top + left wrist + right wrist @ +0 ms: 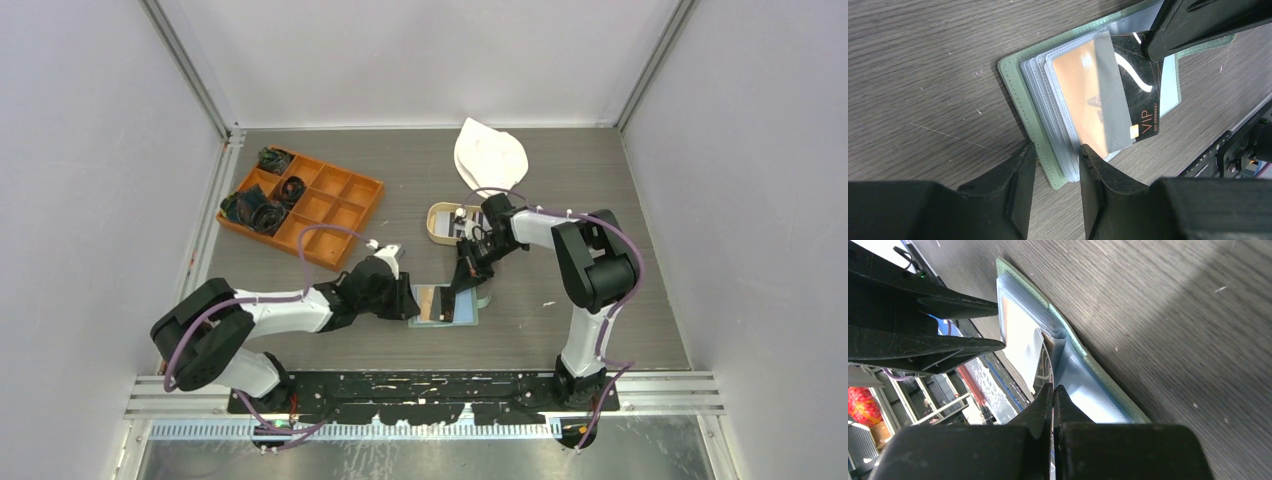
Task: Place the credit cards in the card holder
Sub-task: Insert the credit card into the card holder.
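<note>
The sage-green card holder (1013,95) lies open on the table (455,322), pale pocket leaves up. A tan-gold credit card (1075,90) sits in one leaf. My right gripper (1053,386) is shut on a black VIP credit card (1143,95), holding it slanted at the pockets, and the card's left part looks grey as if under a leaf. My left gripper (1055,167) stands open astride the holder's near corner, one fingertip (1020,165) beside the green edge and the other over the leaves. In the top view the two grippers (407,300) (466,278) meet at the holder.
An oval tan tray (437,212) behind the holder keeps more cards (458,228). An orange compartment box (345,210) with dark cord bundles (262,210) stands at the back left. A white object (490,155) lies at the back centre.
</note>
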You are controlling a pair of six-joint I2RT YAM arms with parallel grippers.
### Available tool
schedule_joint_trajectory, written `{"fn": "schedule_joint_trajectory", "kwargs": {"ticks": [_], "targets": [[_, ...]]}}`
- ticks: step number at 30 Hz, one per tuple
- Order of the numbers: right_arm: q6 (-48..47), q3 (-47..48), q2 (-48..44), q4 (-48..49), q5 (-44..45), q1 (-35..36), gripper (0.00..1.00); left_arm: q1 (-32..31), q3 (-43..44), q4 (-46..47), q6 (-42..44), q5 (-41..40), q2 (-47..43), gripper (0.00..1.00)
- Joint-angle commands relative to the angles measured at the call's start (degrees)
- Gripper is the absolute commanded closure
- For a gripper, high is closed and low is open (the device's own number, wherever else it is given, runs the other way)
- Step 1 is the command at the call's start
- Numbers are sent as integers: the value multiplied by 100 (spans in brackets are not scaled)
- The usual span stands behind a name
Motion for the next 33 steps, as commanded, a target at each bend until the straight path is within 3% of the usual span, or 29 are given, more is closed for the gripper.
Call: {"fn": "schedule_joint_trajectory", "kwargs": {"ticks": [1, 14, 20, 24, 28, 33], "targets": [[-35, 155, 105, -62, 466, 76, 99, 23, 212, 134, 110, 143, 120, 63], [245, 127, 180, 291, 491, 210, 97, 34, 314, 487, 20, 455, 383, 63], [253, 131, 188, 289, 518, 208, 94, 19, 600, -766, 385, -340, -599, 57], [258, 139, 214, 288, 524, 204, 93, -110, 689, -971, 488, -486, -1132, 57], [264, 145, 227, 284, 522, 210, 93, -468, 698, -269, 271, -3, -1020, 63], [264, 145, 234, 276, 525, 199, 93, -1228, 1318, 51, 241, -215, -109, 75]]}}
